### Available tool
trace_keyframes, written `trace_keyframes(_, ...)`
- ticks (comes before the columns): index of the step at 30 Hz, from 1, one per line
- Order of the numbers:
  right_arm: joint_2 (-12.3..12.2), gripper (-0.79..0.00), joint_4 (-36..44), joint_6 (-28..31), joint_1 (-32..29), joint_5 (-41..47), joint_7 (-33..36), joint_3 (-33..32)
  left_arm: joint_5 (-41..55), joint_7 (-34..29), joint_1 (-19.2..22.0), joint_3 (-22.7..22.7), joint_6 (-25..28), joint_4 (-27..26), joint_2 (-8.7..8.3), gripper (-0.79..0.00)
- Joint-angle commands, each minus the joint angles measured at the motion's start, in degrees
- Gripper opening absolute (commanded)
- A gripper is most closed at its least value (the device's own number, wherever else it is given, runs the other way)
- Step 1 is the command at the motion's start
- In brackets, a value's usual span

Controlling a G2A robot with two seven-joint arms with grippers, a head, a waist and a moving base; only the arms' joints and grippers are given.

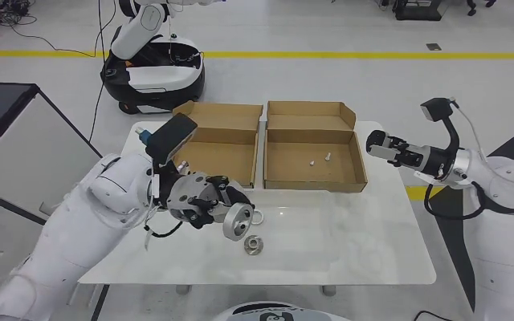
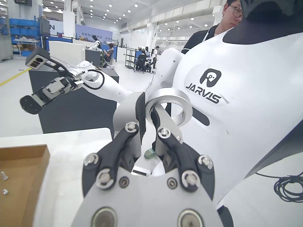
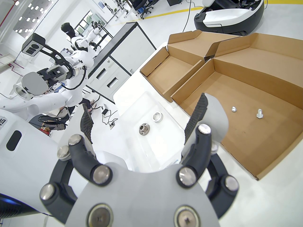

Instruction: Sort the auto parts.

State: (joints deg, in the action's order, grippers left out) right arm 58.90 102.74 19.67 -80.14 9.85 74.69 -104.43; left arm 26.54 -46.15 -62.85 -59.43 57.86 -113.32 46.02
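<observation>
The left end effector (image 1: 227, 215) is clamped on the wall of a large ring (image 1: 235, 222). In the left wrist view one finger (image 2: 163, 116) sits inside the ring's (image 2: 170, 95) bore and the other presses on its outer face. The ring is held clear of the desk (image 1: 345, 233), over the part near the robot's edge, left of the middle. Just beside it a small ring (image 1: 257, 217) lies flat on the desk. A flange (image 1: 254, 245) lies a little nearer the robot's edge, apart from the small ring. Two open cardboard boxes stand side by side with a narrow gap between them along the far edge: the left box (image 1: 210, 156) and the right box (image 1: 277, 164). Two bolts (image 1: 311, 163) lie near each other on the right box's floor, towards its middle. The right end effector (image 1: 372, 144) hangs with its fingers spread apart and nothing between them, above the desk's right edge just beside the right box's outer wall. From the right wrist view, its open end effector (image 3: 143, 111) faces the small ring (image 3: 157, 116) and the flange (image 3: 144, 128).
</observation>
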Motion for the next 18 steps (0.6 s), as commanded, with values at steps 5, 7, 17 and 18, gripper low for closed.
trace_keyframes(5, 0.0, 0.000, 0.0, 0.0, 0.0, 0.0, 0.0, 0.0, 2.1, 5.7, -3.2, -0.8, 0.1, -0.1, 0.61, -0.785)
trace_keyframes(7, 0.0, 0.000, 0.0, 0.0, 0.0, 0.0, 0.0, 0.0, 4.2, 6.4, -4.0, -0.7, 0.1, -0.3, 1.02, -0.785)
trace_keyframes(17, 0.0, 0.000, 0.0, 0.0, 0.0, 0.0, 0.0, 0.0, 17.7, 0.8, -6.2, -0.3, 0.1, 0.4, 3.81, -0.785)
trace_keyframes(18, 0.0, 0.000, 0.0, 0.0, 0.0, 0.0, 0.0, 0.0, 19.7, -0.1, -6.6, -0.5, 0.1, 0.4, 4.19, -0.785)
